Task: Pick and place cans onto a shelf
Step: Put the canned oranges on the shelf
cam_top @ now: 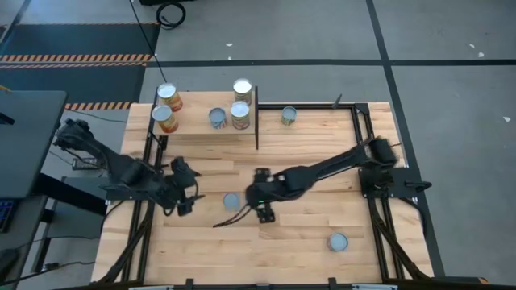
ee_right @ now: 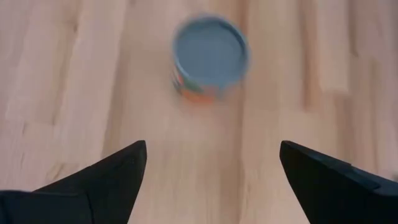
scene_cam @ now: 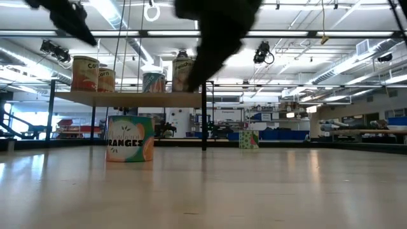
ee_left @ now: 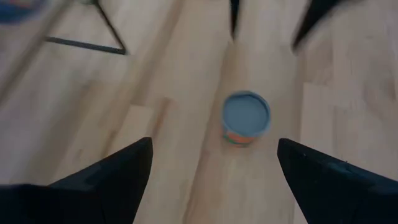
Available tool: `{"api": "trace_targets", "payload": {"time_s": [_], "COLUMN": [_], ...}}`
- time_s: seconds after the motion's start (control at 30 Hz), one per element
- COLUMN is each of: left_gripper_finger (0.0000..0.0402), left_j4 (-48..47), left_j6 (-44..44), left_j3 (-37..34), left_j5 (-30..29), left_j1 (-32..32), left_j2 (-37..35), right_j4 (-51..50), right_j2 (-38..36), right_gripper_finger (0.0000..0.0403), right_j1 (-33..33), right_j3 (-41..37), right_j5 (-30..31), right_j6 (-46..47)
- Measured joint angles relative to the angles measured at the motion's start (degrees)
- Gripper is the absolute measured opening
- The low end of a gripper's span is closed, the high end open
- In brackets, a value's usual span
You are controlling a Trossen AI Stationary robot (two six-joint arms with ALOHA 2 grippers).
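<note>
A single can (cam_top: 232, 200) is being left standing upright on the bare tabletop (cam_top: 298, 250) near the middle, its silver lid facing up and its long axis vertical, and it is being flanked by both arms. The right gripper (cam_top: 260, 201) is being held just beside it on one side, with the fingers spread wide and nothing held between them; in the right wrist view the can (ee_right: 209, 58) is being shown ahead of those open fingers and centred on the gap. The left gripper (cam_top: 185, 193) is being held a little farther off on the other side, likewise spread wide and empty, with the same can (ee_left: 246, 118) ahead of it. The right arm is judged the nearer, so a short forward and downward reach is probably being called for. Five cans are already being carried by the shelf (cam_top: 201, 127) at the far edge, while another (cam_top: 289, 116) is resting beside it and one more (cam_top: 338, 242) near the front.
</note>
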Motion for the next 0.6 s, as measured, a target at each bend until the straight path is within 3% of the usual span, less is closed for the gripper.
{"api": "trace_targets", "payload": {"time_s": [0.23, 0.3, 0.4, 0.53, 0.6], "left_gripper_finger": [0.0352, 0.035, 0.0349, 0.0352, 0.0353], "left_j4": [24.53, 29.94, 32.96, 33.6, 33.83], "left_j6": [10.04, 8.59, 7.05, 6.21, 5.65], "left_j3": [-17.06, -19.9, -21.74, -21.8, -21.8], "left_j5": [2.25, 4.39, 9.59, 11.61, 16.17], "left_j1": [0.39, 1.2, 3.58, 6.23, 8.11], "left_j2": [1.08, 1.64, 3.46, 6.15, 7.75], "right_j4": [11.06, 13.76, 13.79, 13.21, 13.06], "right_j2": [-14.88, -18.1, -21.53, -25.21, -26.47], "right_gripper_finger": [0.0375, 0.0375, 0.0375, 0.0375, 0.0375], "right_j1": [3.28, 3.92, 4.66, 5.0, 4.98], "right_j3": [-20.83, -24.48, -28.47, -32.07, -33.46], "right_j5": [5.4, 7.03, 10.4, 12.65, 13.02], "right_j6": [14.38, 17.05, 20.58, 23.07, 23.85]}}
